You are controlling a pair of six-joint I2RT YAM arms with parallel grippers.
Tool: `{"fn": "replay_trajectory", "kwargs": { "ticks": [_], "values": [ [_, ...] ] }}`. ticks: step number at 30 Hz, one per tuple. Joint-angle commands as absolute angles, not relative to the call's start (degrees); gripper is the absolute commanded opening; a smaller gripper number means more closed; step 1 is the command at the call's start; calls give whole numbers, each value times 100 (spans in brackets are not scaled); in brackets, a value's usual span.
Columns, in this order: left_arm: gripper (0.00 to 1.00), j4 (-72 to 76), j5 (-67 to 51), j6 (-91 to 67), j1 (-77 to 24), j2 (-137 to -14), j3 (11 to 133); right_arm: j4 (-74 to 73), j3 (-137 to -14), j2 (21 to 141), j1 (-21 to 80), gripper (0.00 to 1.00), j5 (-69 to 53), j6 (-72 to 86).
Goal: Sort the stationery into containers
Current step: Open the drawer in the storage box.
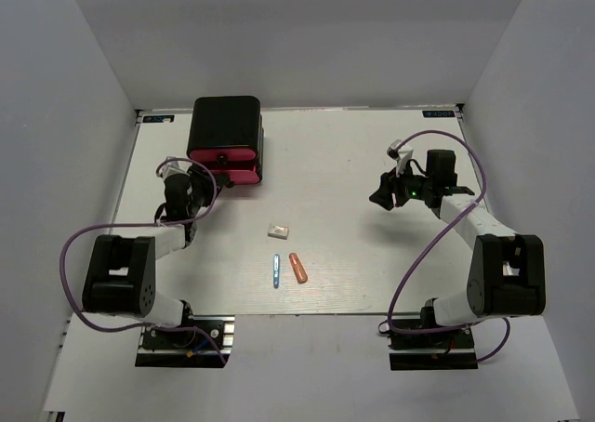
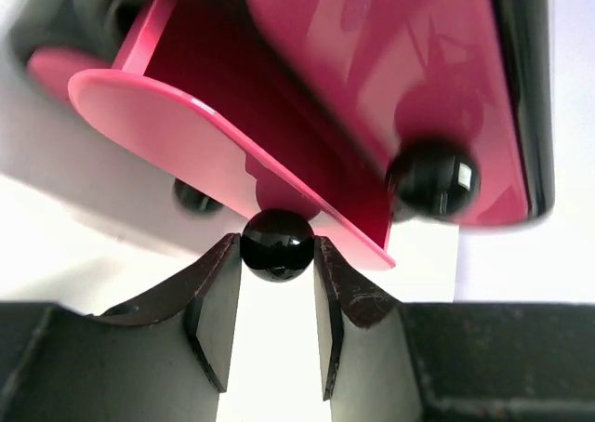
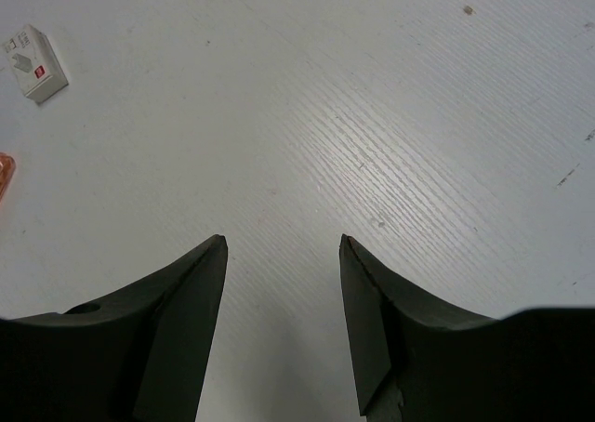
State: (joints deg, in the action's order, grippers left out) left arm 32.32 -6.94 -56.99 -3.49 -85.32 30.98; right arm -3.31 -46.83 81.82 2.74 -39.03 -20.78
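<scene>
the left tool [image 2: 277, 257] is closed on the black knob [image 2: 277, 243] of a pink drawer [image 2: 186, 129], one pad on either side and the ball sitting right at the fingertips. that drawer juts out of the black box [image 1: 225, 125], which stands near the far-left corner of the tabletop [image 1: 390, 283]. the right tool [image 3: 284, 245] hangs open and empty above bare surface towards the right edge.

the main risk is the grip itself: the knob is round and glossy and only the tips hold it, so a pull that is not in line with the drawer's travel would probably let it pop free. the box also looks light against its drawers; if the drawer binds, the whole box could slide towards the near edge instead. pulled too far, the drawer could leave the box and tip. a second knob [image 2: 432, 178] sits close beside the right pad, so a sideways drift could bump the neighbouring drawer front.

on the tabletop the white eraser [image 1: 278, 230] lies about mid-way across, with the blue pen [image 1: 276, 271] and orange marker [image 1: 298, 268] just beside each other nearer the near edge; no other stationery shows there. room is tight between the box and the left edge, where the left arm is folded in. the middle and the right half offer open room, so the right tool can likely reach the three items without crossing the left arm.
</scene>
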Motion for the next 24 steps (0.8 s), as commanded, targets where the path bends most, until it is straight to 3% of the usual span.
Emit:
{"fn": "replay_trajectory", "kwargs": {
  "ticks": [1,5,9,12,19,24],
  "values": [
    [30,3068,-817,-5643,-404,-7780,2673,-404,-4869,8112,299,58,-4156,-2390],
    [30,2849,-870,-5573,-404,-7208,2198,-606,-4878,8147,325,58,-4534,-2882],
    [61,2629,-870,-5494,-343,-6953,2092,-1010,-4913,8147,457,61,-5219,-3751],
    [69,2435,-922,-5353,-343,-6952,2232,-1501,-4974,8182,685,63,-5501,-4752],
    [77,2049,-1089,-5116,-343,-6602,2338,-1591,-5176,8621,1924,65,-5019,-5519],
    [83,1146,-1090,-4800,-343,-5636,2101,-730,-5466,9219,2952,66,-4212,-4800]
  ]
}}
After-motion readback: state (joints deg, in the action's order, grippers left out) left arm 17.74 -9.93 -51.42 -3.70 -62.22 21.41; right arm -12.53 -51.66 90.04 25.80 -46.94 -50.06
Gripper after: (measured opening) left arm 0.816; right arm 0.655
